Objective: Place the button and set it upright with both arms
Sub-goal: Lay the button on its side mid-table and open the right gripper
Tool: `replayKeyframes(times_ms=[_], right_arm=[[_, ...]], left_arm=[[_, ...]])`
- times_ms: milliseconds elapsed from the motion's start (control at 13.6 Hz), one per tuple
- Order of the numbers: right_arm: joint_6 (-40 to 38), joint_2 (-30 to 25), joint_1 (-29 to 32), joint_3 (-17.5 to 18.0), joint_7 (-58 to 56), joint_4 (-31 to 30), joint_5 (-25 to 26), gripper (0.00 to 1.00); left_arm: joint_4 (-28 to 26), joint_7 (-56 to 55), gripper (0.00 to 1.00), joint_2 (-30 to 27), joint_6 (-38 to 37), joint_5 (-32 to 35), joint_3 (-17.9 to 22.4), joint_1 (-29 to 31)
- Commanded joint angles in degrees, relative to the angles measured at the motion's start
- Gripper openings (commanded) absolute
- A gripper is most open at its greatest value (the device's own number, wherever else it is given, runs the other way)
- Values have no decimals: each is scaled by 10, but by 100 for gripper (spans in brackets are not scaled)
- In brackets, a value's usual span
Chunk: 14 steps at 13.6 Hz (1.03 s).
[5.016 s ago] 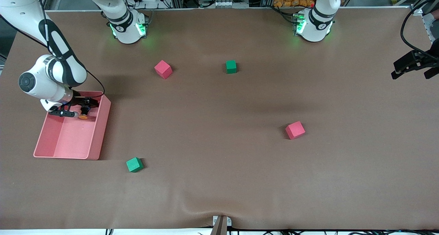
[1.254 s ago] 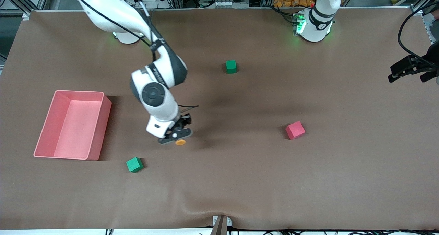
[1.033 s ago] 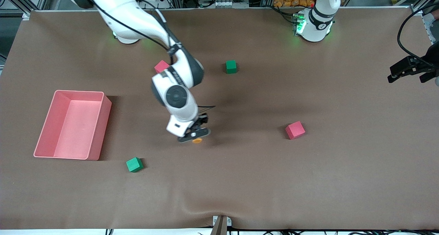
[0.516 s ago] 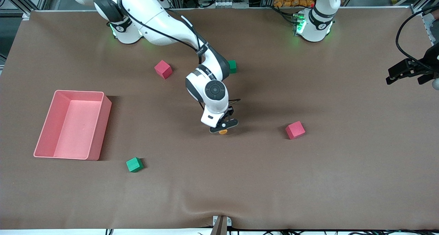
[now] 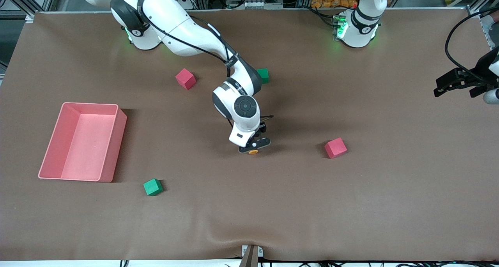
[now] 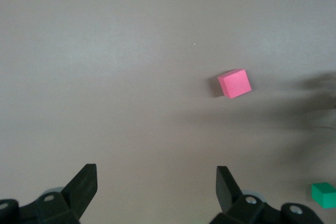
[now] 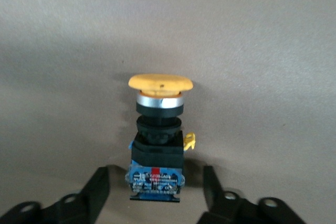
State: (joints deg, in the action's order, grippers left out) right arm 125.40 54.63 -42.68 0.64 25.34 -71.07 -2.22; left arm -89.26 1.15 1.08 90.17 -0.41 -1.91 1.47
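The button (image 7: 157, 129), an orange cap on a black body with a blue label, lies on its side on the brown table. In the front view only its cap (image 5: 253, 151) shows, near the table's middle and pointing toward the front camera. My right gripper (image 5: 255, 144) is low over it. In the right wrist view the right gripper (image 7: 155, 176) is open, with a finger on each side of the body and a gap at both. My left gripper (image 5: 455, 85) is open and empty over the left arm's end of the table; it also shows in the left wrist view (image 6: 155, 181).
A pink bin (image 5: 111, 142) stands at the right arm's end. One red cube (image 5: 335, 147) lies beside the button toward the left arm's end, and another (image 5: 185, 78) lies near the right arm's base. One green cube (image 5: 264, 75) is half hidden by the right arm, another (image 5: 153, 187) lies near the bin.
My right arm has carried the button from the pink bin to the table's middle and has settled low there. My left gripper has drifted a little toward the middle.
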Motion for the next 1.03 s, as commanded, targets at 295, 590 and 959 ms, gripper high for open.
replayKeyframes(times_ms=[295, 590, 959], right_arm=[[-88, -77, 48, -6, 1, 15, -35, 100], [-174, -128, 96, -11, 1, 11, -28, 100], [-194, -172, 158, -22, -12, 7, -29, 100]], left_arm=[[11, 10, 100, 40, 5, 1, -12, -33], [11, 1, 100, 73, 23, 2, -20, -48], [9, -54, 100, 107, 13, -4, -21, -102]])
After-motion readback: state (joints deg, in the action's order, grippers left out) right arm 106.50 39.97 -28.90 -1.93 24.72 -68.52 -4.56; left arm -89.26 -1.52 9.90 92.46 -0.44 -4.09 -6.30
